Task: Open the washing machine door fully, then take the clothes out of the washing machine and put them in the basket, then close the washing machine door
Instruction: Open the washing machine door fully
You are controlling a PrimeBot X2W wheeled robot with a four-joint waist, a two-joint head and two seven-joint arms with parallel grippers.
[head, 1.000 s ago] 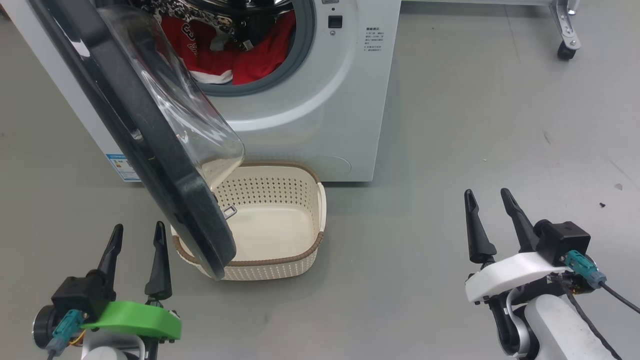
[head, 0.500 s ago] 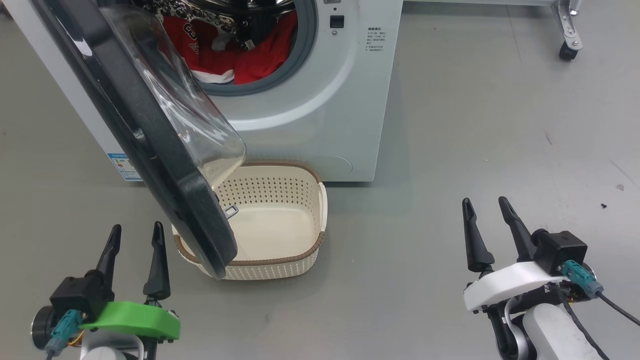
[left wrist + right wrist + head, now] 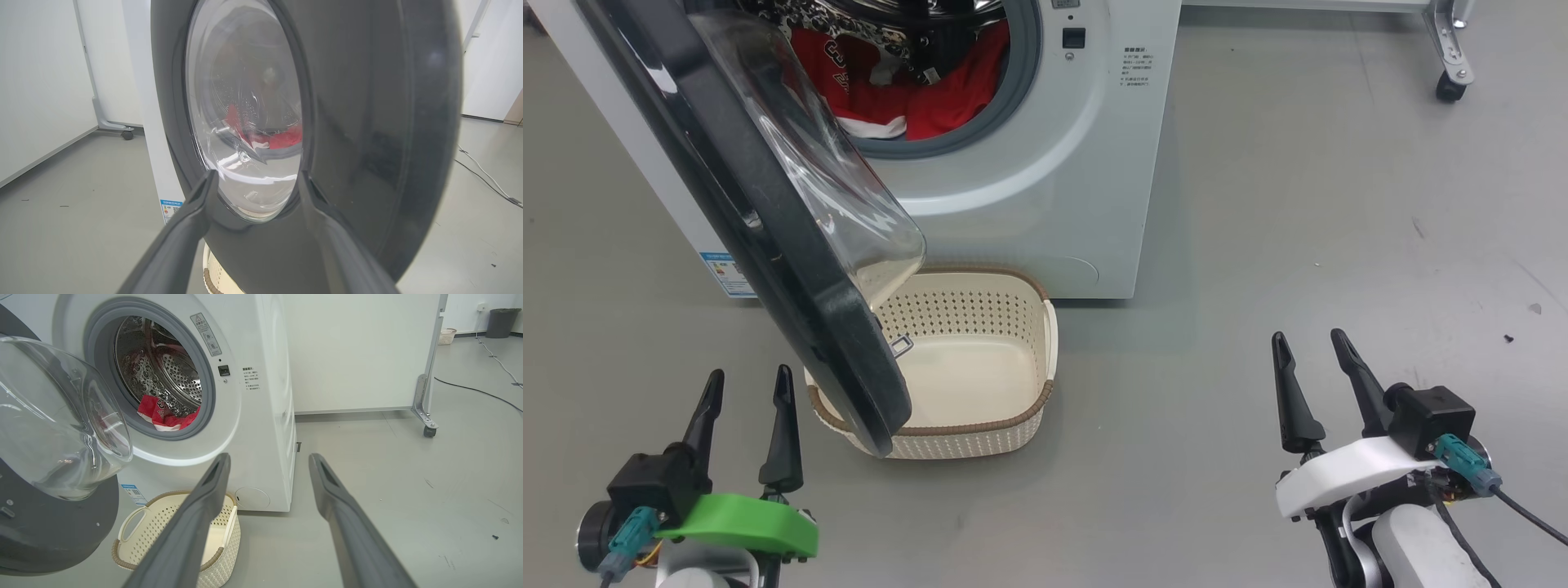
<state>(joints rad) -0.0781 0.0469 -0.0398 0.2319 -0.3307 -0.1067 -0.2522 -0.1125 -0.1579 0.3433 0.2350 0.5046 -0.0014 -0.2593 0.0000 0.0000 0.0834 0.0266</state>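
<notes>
The white washing machine point(image 3: 1045, 163) stands at the top of the head view. Its door point(image 3: 792, 269), black-rimmed with a clear glass bowl point(image 3: 841, 204), stands part open, swung out over the left end of the cream basket point(image 3: 980, 426) on the floor in front. Red clothes point(image 3: 931, 98) lie in the drum. My left gripper point(image 3: 750, 376) is open, just left of the door's lower edge and apart from it. The left wrist view faces the door's outer side point(image 3: 367, 122). My right gripper point(image 3: 1307, 336) is open over bare floor, right of the basket. Both hold nothing.
A metal leg with a caster point(image 3: 1450, 82) stands at the far right, part of a white wheeled panel point(image 3: 351, 351) beside the machine. A cable point(image 3: 478, 392) runs across the grey floor beyond it. Small dark specks point(image 3: 1507, 336) lie near my right arm.
My right gripper has drawn back a little toward me, still open. The left gripper, door, clothes and basket are as before.
</notes>
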